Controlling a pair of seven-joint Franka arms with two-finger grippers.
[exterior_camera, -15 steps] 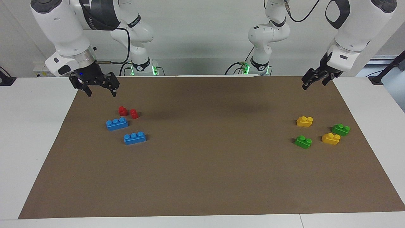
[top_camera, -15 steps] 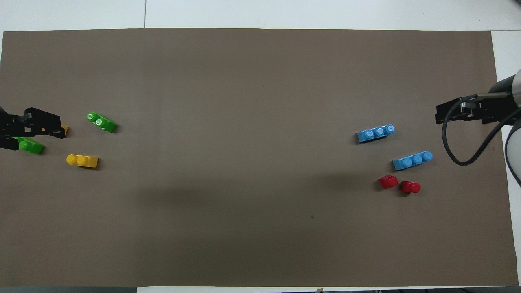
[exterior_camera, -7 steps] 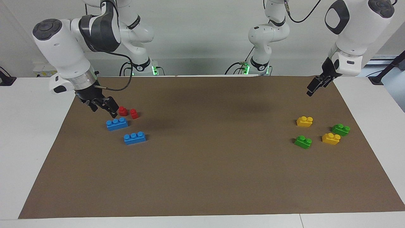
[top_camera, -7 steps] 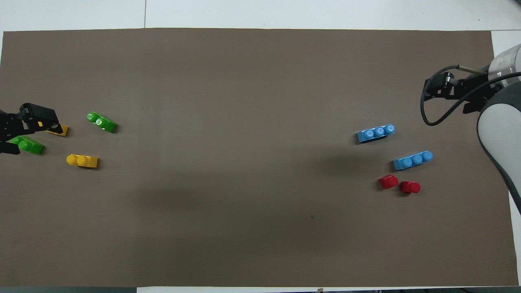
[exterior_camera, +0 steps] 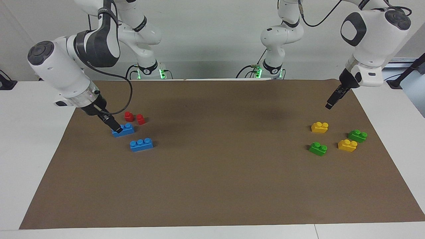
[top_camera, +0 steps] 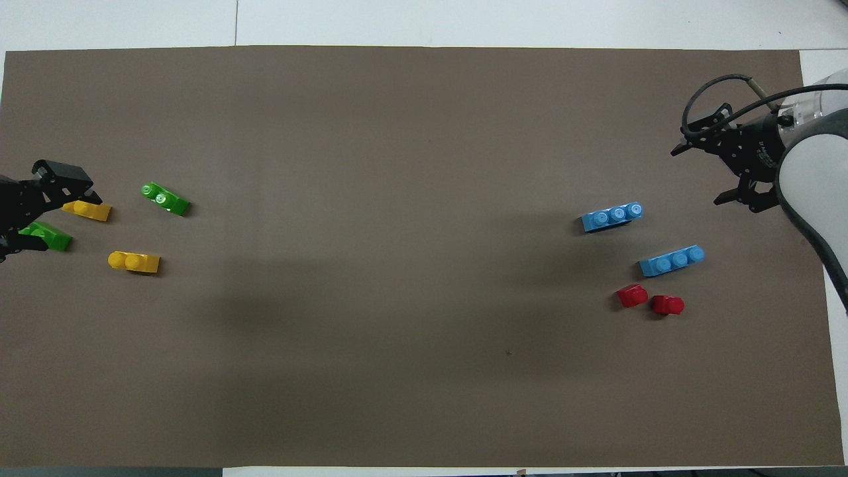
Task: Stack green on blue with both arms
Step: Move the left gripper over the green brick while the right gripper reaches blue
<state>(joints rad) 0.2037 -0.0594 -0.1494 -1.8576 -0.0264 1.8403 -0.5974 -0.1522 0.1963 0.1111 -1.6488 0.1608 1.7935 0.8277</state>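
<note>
Two blue three-stud bricks lie toward the right arm's end: one nearer the robots point(exterior_camera: 123, 129) point(top_camera: 672, 260) and one farther point(exterior_camera: 141, 144) point(top_camera: 613, 216). Two green two-stud bricks lie toward the left arm's end: one point(exterior_camera: 318, 148) point(top_camera: 165, 199) and one closer to the mat's edge point(exterior_camera: 357, 135) point(top_camera: 46, 236). My right gripper point(exterior_camera: 117, 128) point(top_camera: 695, 176) is open and in the air beside the blue bricks. My left gripper point(exterior_camera: 329, 105) point(top_camera: 63, 220) is open, in the air above the yellow and green bricks.
Two yellow two-stud bricks point(exterior_camera: 319, 127) point(exterior_camera: 347, 145) lie among the green ones. Two small red bricks point(exterior_camera: 128, 116) point(exterior_camera: 140, 119) lie just nearer the robots than the blue bricks. All lie on a brown mat point(exterior_camera: 212, 172) on the white table.
My right gripper came down from above the mat's corner toward the blue bricks, turning its wrist. My left gripper turned and sank a little. No brick moved.
</note>
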